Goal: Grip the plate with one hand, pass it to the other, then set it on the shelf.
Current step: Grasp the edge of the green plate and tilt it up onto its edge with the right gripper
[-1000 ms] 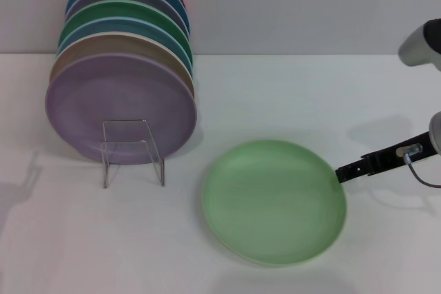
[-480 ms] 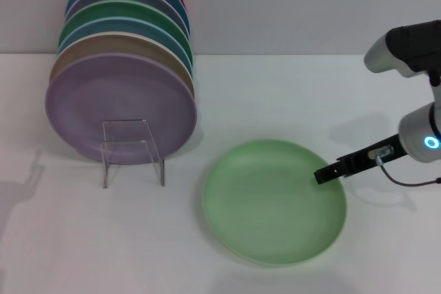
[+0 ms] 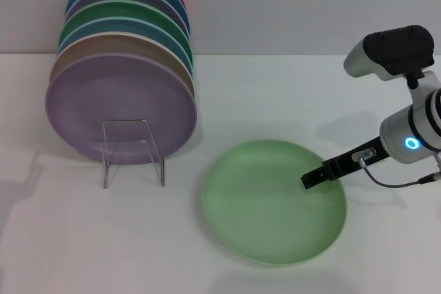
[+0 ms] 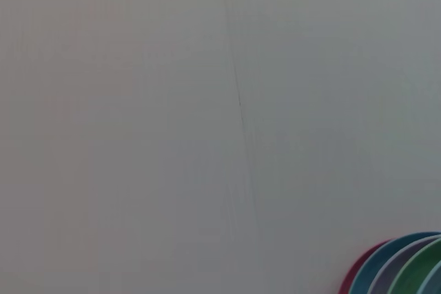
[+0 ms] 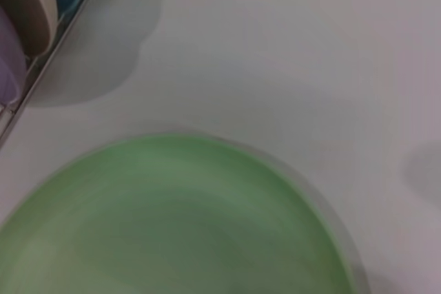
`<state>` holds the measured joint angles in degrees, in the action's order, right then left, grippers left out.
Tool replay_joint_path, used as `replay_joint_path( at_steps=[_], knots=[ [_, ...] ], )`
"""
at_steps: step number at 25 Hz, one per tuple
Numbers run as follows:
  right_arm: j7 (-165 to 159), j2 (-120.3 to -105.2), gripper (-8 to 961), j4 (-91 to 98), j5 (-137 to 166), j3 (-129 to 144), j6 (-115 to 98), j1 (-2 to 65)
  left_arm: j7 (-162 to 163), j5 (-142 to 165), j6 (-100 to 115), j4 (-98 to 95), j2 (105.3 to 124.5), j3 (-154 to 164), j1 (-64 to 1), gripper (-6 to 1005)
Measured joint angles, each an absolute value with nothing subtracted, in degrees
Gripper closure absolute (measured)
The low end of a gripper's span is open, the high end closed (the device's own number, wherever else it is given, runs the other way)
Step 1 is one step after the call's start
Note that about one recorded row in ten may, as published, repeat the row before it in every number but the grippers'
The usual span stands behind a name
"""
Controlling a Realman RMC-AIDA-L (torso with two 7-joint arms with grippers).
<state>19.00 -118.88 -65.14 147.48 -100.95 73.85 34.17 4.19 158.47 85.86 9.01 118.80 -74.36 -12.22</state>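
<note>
The light-green plate (image 3: 265, 204) lies flat on the white table, right of centre, and fills the lower part of the right wrist view (image 5: 172, 225). My right gripper (image 3: 311, 177), black on a white-grey arm with a blue glowing ring (image 3: 412, 144), reaches in from the right, low over the plate's right part. The wire shelf (image 3: 132, 149) stands on the table to the plate's left, in front of the lilac-purple plate (image 3: 117, 105). My left gripper is out of view.
A row of several coloured plates (image 3: 127, 29) stands on edge at the back left, the lilac-purple one foremost. Their edges show in the left wrist view (image 4: 403, 266) and the right wrist view (image 5: 31, 12). A grey wall (image 3: 289, 5) rises behind the table.
My right arm has moved left, into view. Its gripper has gone from the plate's right rim to over the plate's right part. The plate has not moved.
</note>
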Motion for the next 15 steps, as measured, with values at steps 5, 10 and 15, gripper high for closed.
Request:
replay_joint_path(
  at_steps=[5, 10, 15],
  knots=[
    [19.0, -118.83, 112, -64.2, 147.5, -100.9, 73.7, 34.5, 4.0, 158.5, 85.8, 9.0, 118.75, -74.4, -12.2, 214],
    [18.6, -118.83, 145, -64.1, 147.7, -100.4, 73.7, 34.7, 3.9, 158.5, 85.8, 9.0, 118.73, -74.4, -12.2, 214],
    [18.4, -118.79, 179, -62.3, 147.5, -100.4, 73.7, 35.3, 3.8, 158.5, 85.6, 8.7, 118.72, -74.4, -12.5, 215]
  ],
)
